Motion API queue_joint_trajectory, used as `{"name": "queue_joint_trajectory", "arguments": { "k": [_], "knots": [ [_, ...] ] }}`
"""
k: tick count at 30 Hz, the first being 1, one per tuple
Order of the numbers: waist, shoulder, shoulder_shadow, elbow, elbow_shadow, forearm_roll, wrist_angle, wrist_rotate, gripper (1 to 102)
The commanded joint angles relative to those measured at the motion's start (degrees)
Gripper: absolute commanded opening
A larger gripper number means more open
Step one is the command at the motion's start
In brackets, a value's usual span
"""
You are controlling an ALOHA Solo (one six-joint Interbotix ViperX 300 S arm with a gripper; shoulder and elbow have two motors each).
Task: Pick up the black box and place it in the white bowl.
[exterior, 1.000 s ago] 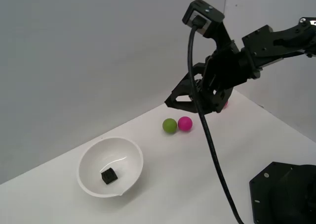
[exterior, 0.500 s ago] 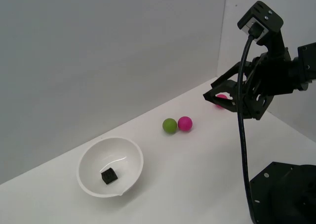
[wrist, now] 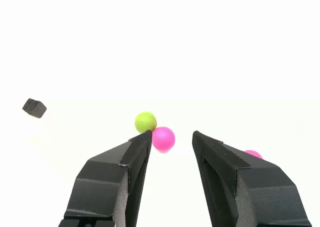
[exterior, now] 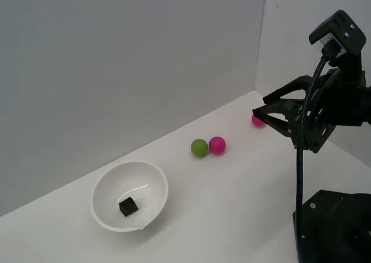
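Biggest thing here is the white table [exterior: 232, 205], then the black arm hanging over its right side in the exterior view, with the gripper [exterior: 268, 113] up in the air well clear of everything. Fingers are spread wide with nothing between them, and the wrist view makes that obvious since there's just bare table and a distant pink ball in the gap. My read is that it's parked there because its job is done, not lining up for a grab. Next down in size is the white bowl [exterior: 155, 185], sitting near the front left of the table, and the black box [exterior: 128, 206] is lying in the bottom of it, so the task looks finished to me. Then the little stuff: a green ball [exterior: 199, 148] and a pink ball [exterior: 217, 145] touching each other about mid-table, plus a second pink ball [exterior: 257, 120] farther back, right by the fingertips from this angle. What's funny is the wrist view is so washed out that the bowl basically disappears into the white, and the box just looks like it's floating there off to one side. You'd never know it was in a bowl without the exterior view. On the flip side, the wrist view gives the clean look at the gap between the fingers.
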Motion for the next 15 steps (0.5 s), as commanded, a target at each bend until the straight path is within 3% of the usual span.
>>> {"name": "queue_joint_trajectory", "arguments": {
  "k": [1, 15],
  "knots": [
    [1.32, 0.88, 1.05, 0.26, 0.26, -0.35, 0.00, 0.44, 46],
    [2.46, 4.48, 4.57, 1.41, 1.41, -0.35, -3.69, 0.09, 46]
  ]
}}
